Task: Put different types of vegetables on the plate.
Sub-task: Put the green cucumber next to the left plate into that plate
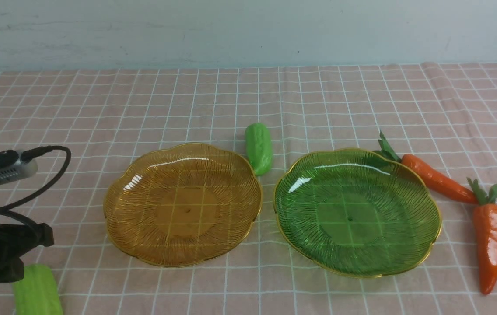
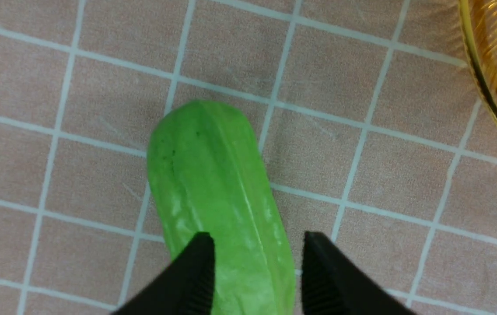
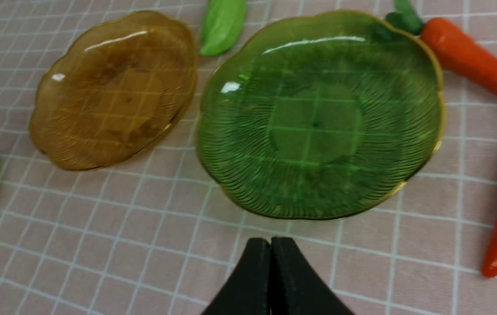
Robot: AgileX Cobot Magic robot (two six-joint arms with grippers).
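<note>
Tablecloth (image 1: 248,96): amber plate (image 1: 143,188), green plate (image 1: 318,197) bare; left jaws parted, maybe touching gourd (image 2: 213,183); right jaws closed.

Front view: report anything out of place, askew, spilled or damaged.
Nothing is spilled or broken; the amber plate and green plate sit flat and bare. Small oddities: one carrot has its leafy top against the green plate's rim, and the cloth has a raised fold far right.

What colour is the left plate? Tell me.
The plate is amber with a gold rim; clearest in the front view.
</note>
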